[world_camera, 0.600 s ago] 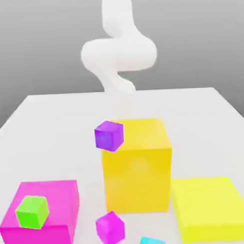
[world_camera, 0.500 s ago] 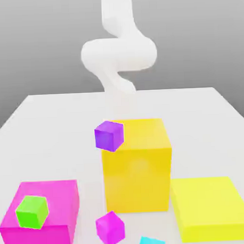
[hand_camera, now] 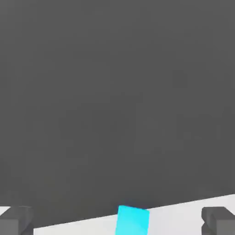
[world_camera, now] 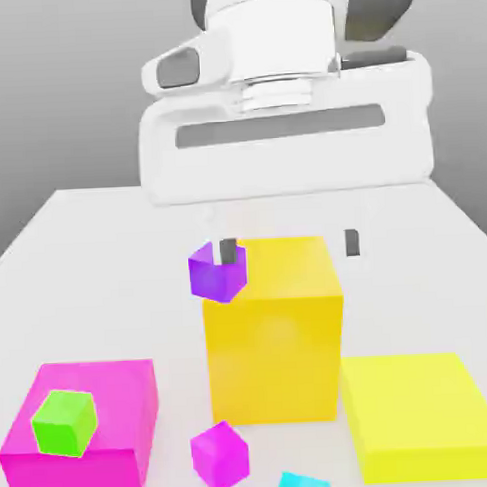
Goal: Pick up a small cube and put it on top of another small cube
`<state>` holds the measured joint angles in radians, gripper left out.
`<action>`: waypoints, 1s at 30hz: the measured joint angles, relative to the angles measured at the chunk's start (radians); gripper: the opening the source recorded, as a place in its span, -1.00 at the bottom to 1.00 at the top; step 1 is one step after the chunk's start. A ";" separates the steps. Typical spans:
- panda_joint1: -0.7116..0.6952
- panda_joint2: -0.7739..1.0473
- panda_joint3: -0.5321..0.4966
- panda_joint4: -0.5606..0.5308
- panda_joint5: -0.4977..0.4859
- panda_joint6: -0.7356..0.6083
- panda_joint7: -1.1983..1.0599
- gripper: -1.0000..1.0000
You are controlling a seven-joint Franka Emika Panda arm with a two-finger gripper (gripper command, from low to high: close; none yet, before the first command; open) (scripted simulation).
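The small cyan cube lies on the white table at the near edge of the exterior view, partly cut off by the frame. In the hand view the cyan cube rests at the table's edge. My gripper hangs high in front of the tall yellow block, open, its dark fingertips wide apart with nothing between them. In the hand view the gripper shows both fingertips far apart. A small magenta cube sits just left of the cyan one.
A purple cube sits at the tall yellow block's upper left corner, well behind one fingertip. A green cube rests on a flat magenta block. A flat yellow block lies at the right. The white table stretches behind.
The big white hand has come into the exterior view, high in front of the tall yellow block; before, just the arm stood far back. The cubes and blocks have not moved.
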<state>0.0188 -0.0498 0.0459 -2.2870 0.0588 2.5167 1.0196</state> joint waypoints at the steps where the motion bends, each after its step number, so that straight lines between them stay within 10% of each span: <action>1: 0.003 0.036 0.001 0.001 -0.005 0.011 0.016 0.00; 15: 0.059 0.542 -0.034 0.034 -0.073 0.229 0.193 0.00; 16: 0.060 0.561 -0.035 0.038 -0.074 0.244 0.194 -1.00; 30: 0.008 0.355 -0.063 0.002 -0.046 0.074 0.174 -1.00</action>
<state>0.0270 0.3049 -0.0167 -2.2855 0.0129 2.5910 1.1935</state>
